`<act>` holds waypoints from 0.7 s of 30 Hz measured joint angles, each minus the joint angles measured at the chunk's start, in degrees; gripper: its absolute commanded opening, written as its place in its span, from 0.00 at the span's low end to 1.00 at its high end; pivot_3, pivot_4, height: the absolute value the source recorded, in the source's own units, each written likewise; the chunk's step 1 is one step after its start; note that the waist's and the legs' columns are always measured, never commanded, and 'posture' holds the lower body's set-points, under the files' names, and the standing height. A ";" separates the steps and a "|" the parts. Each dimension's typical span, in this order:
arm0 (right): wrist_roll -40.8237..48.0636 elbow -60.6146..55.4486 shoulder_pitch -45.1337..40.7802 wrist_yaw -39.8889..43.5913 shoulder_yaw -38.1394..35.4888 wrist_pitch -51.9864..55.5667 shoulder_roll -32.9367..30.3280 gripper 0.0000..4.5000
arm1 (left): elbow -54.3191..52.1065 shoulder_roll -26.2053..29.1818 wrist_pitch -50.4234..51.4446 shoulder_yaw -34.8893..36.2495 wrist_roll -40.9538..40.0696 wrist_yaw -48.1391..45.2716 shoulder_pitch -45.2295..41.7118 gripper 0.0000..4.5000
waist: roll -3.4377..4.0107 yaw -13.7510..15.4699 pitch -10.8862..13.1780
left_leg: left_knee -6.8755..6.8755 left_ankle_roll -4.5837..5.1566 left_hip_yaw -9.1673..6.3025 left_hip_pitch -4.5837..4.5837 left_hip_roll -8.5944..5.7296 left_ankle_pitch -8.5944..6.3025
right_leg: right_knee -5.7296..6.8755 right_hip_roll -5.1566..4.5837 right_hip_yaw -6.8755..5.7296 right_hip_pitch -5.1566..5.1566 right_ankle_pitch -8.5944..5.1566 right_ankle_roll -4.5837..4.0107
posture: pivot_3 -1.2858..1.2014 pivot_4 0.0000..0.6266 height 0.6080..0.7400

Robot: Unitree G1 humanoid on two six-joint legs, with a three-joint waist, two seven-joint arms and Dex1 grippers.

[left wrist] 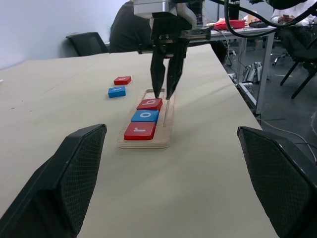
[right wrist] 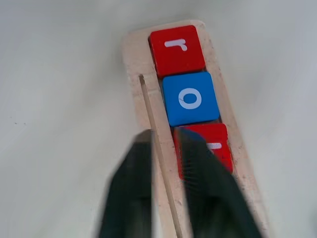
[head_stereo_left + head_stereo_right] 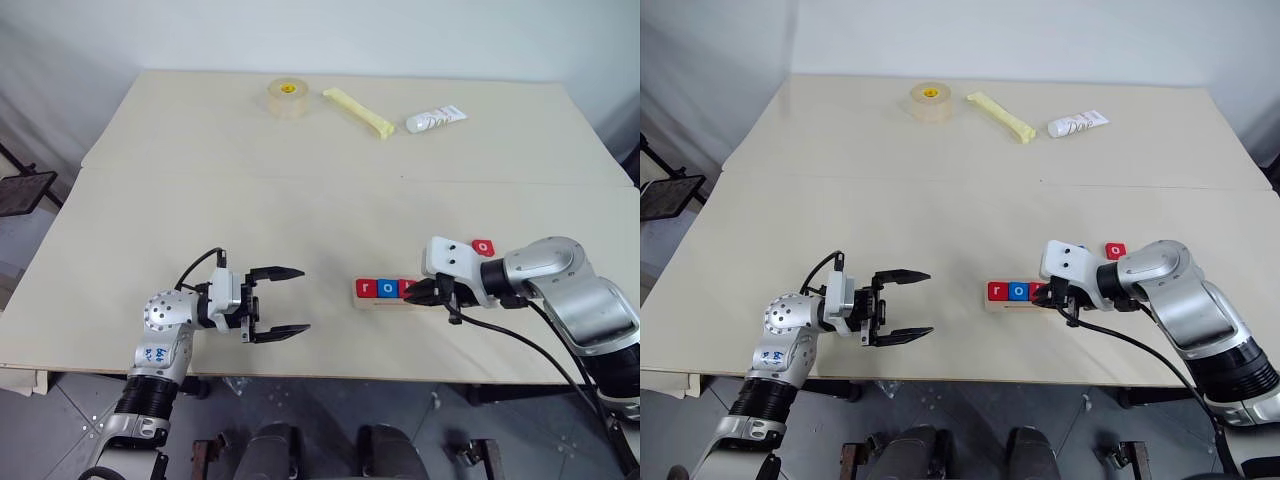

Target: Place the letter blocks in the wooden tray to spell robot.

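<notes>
Nearest the camera, the left tool (image 3: 277,303) hovers low over the near part of the table (image 3: 200,180), its two black fingers spread wide apart and holding nothing. The table is a broad pale surface. To the right, the right tool (image 1: 165,93) points down onto the wooden tray (image 1: 167,126), its fingers pressed close together, gripping nothing, with their tips at the third tile. The tray lies near the table's front edge, and three letter blocks sit in it side by side: a red r (image 2: 177,49) at the end, a blue o (image 2: 190,98) touching it, then a red block (image 2: 218,144) partly hidden by a finger. Beyond the tray, two loose blocks rest on the table: a blue one (image 1: 117,91) and a red o (image 3: 483,246). At the far edge lie a roll of tape (image 3: 288,97), a yellow stick (image 3: 358,111) and a white tube (image 3: 436,120).
</notes>
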 measured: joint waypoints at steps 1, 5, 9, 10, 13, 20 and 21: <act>-0.23 0.50 -0.04 -0.09 0.47 -0.37 0.03 0.01 | 0.00 0.03 0.00 0.00 0.00 0.01 0.01 1.00 | 0.00 -0.01 0.00 | 0.00 0.00 0.00 0.00 0.00 0.00 | 0.00 0.00 0.00 0.00 0.00 0.00 | 0.52 0.24 1.00; -1.34 4.03 -1.15 -0.28 2.07 -2.29 0.97 0.01 | -0.11 0.37 0.02 0.05 0.00 0.06 0.38 1.00 | 0.00 -0.07 0.00 | 0.00 0.00 0.01 0.00 0.00 0.00 | 0.00 0.00 0.00 0.00 0.00 0.00 | 0.52 0.24 1.00; -2.02 6.31 -2.16 -0.31 2.24 -4.28 1.38 0.01 | -0.30 0.75 0.03 0.06 0.00 0.23 0.51 1.00 | 0.00 0.01 0.00 | 0.00 0.00 0.00 0.00 0.00 0.00 | 0.00 0.00 -0.01 0.00 0.00 0.00 | 0.52 0.24 1.00; -2.07 6.35 -2.16 -0.31 2.24 -4.64 1.39 0.01 | -0.30 0.84 0.03 0.07 0.00 0.33 0.54 1.00 | 0.00 0.02 0.00 | 0.00 0.00 -0.01 0.00 0.00 0.00 | 0.00 0.00 -0.01 0.00 0.00 0.00 | 0.52 0.24 1.00; -1.81 5.89 -2.01 -0.22 2.09 -4.56 1.40 0.01 | -0.31 0.83 0.03 0.06 0.00 0.60 0.53 1.00 | 0.00 -0.01 0.00 | 0.00 0.00 -0.01 0.00 0.00 0.00 | 0.00 0.01 -0.01 0.00 0.00 0.00 | 0.52 0.24 1.00; 3.06 -1.54 0.85 1.45 -1.32 -0.73 -1.29 0.01 | -0.19 0.52 -0.01 0.00 0.00 0.67 0.41 1.00 | 0.00 0.18 0.00 | 0.00 0.00 -0.02 0.00 -0.01 0.00 | 0.00 -0.01 0.00 0.02 0.00 0.00 | 0.52 0.24 1.00; 3.05 -1.43 1.08 1.02 -1.90 -0.66 -1.71 0.01 | -0.15 0.42 -0.02 -0.01 0.00 0.66 0.35 1.00 | 0.00 0.16 0.00 | 0.00 0.00 -0.02 0.00 0.00 0.00 | -0.01 -0.01 -0.01 0.02 0.00 0.00 | 0.52 0.24 1.00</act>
